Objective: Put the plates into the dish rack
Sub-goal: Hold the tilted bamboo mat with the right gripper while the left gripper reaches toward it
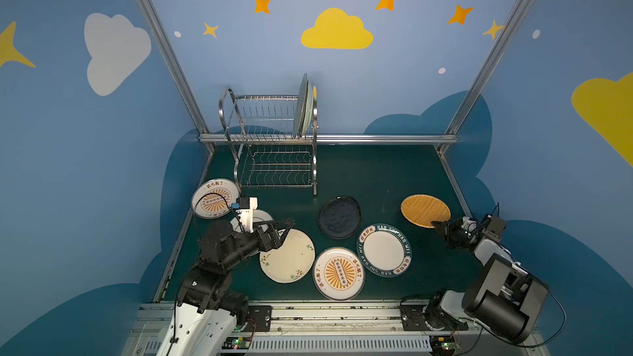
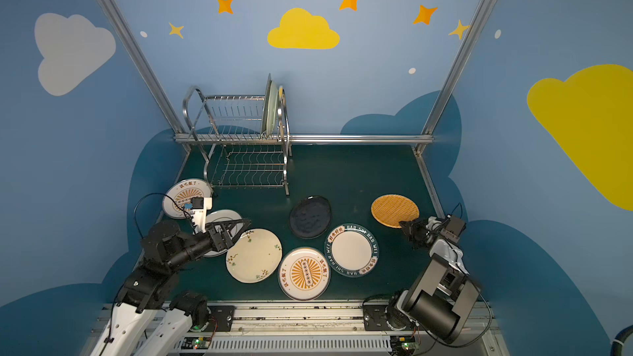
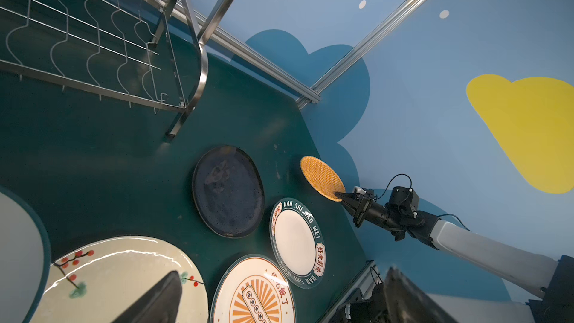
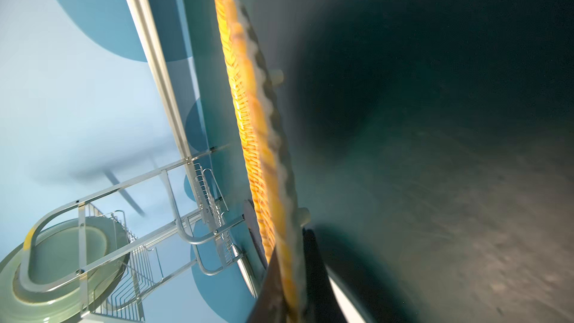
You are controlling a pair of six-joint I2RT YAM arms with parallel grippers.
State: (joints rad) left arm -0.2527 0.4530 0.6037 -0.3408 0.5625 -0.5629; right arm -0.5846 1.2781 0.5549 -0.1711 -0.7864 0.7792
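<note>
Dish rack (image 1: 274, 138), stainless wire, two tiers, is standing at the back of the dark green counter (image 1: 376, 172), left of centre. Two pale green plates (image 1: 303, 107) are standing on edge in the right end of its upper tier, close together. The yellow woven-look plate (image 1: 424, 210) is sitting at the right side of the counter, well apart from the rack. The right pincer (image 1: 435, 224) is clamping the near rim of it, one finger above and one below. That plate appears to be tilting up off the counter, though the wrist view is too blurred to confirm it. The black plate (image 1: 339, 217) is lying flat near the middle. Just in front of it, the teal-rimmed plate (image 1: 383, 250) is lying with its left edge over the near sunburst plate (image 1: 338, 272). The cream floral plate (image 1: 287, 256) is lying left of that one, the two rims touching or nearly so. The left pincer (image 1: 287, 232) is hovering over the cream floral plate's far-left rim with its fingers spread wide, gripping nothing. The half-hidden white plate (image 1: 263, 215) is lying beneath the left arm, and it is overlapping the cream floral plate. The far sunburst plate (image 1: 214, 202) is lying at the counter's left edge, just beside the rack's front left foot.
</note>
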